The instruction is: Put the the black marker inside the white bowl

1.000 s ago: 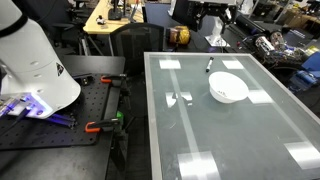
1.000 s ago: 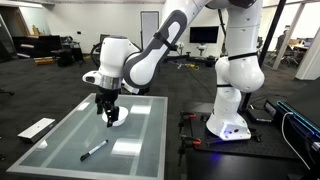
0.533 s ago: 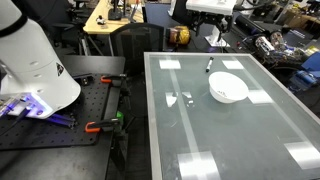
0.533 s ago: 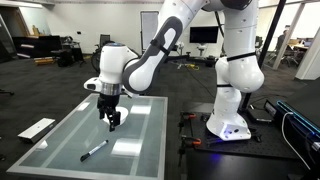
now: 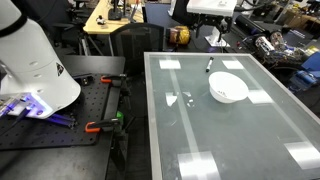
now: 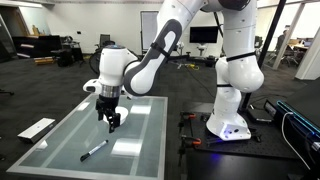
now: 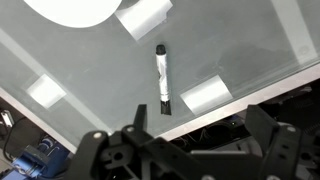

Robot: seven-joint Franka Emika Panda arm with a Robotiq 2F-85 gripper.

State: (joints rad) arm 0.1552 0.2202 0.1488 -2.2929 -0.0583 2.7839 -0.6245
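The black marker (image 5: 209, 65) lies flat on the glass table (image 5: 230, 140), near its far edge, a little beyond the white bowl (image 5: 228, 88). It also shows in an exterior view (image 6: 94, 150) and in the wrist view (image 7: 160, 78). Only part of the bowl's rim (image 7: 75, 10) shows at the top left of the wrist view. My gripper (image 6: 112, 122) hangs above the table, roughly over the marker, and partly hides the bowl in one exterior view. Its fingers (image 7: 200, 125) are spread, open and empty, with the marker just ahead of them.
The robot base (image 5: 35, 70) stands on a black bench with orange clamps (image 5: 100, 126) beside the table. A brown round object (image 5: 178, 35) sits past the table's far edge. A white flat object (image 6: 37, 128) lies on the floor.
My gripper has moved down a little over the last second. The marker and bowl have not moved.
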